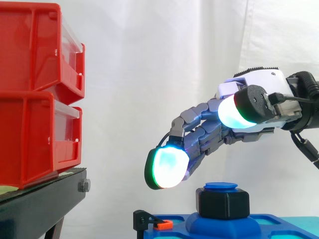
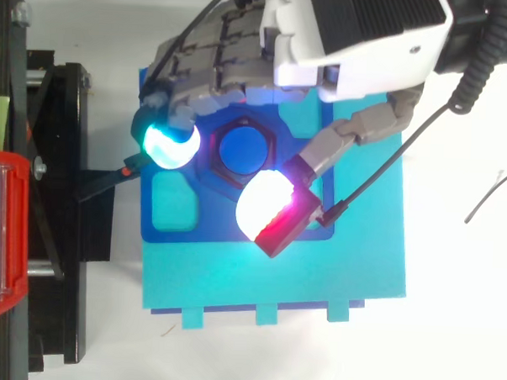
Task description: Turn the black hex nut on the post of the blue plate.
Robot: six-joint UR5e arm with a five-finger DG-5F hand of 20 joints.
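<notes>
Black hex nut point(image 1: 223, 203) sits on the post point(image 1: 221, 186) of the blue plate point(image 2: 334, 269). The hand point(image 1: 261, 79) hovers above it, released and spread. From above, a fingertip point(image 2: 167, 144) lies at the nut's 9 o'clock and the thumb point(image 2: 265, 207) at 5 o'clock. Red bins point(image 1: 35, 94) stand farther at 9 o'clock.

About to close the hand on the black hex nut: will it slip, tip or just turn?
The black hex nut looks rigid with flat faces, so pads should probably grip, not slip. Seated round the post on the blue plate, it likely turns in place rather than tipping. The post's cap above may stop it lifting off.
</notes>
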